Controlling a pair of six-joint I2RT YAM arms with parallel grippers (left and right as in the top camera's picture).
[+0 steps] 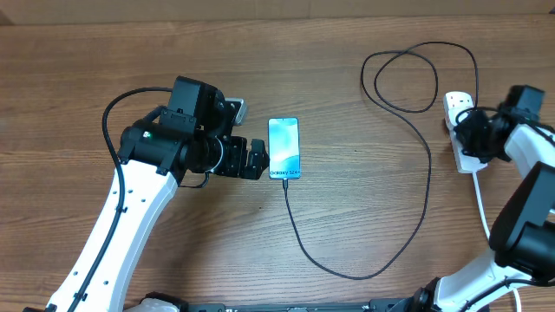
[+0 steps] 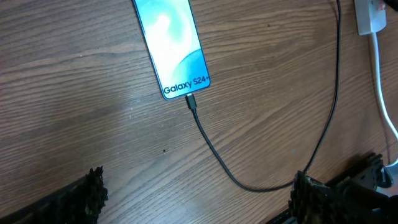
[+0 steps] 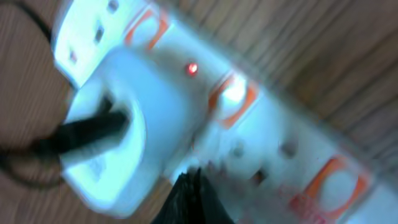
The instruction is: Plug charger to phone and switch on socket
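Right jaws at the socket (image 3: 273, 134) are closed; left jaws gape empty near phone (image 1: 284, 147).

We count: one phone (image 1: 284, 148), one charger (image 1: 428, 173), one socket (image 1: 454, 103), one white lead (image 2: 378, 74). Two arms: left arm (image 1: 130, 199), right arm (image 1: 529, 217). On socket we log one red light (image 3: 192, 68), three orange switches (image 3: 233, 96).

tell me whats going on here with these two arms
The charger cable is already plugged into the lit phone. The left gripper sits open beside the phone, holding nothing. The right gripper is down at the socket, where a small red light glows; that view is blurred, but its jaws are closed.
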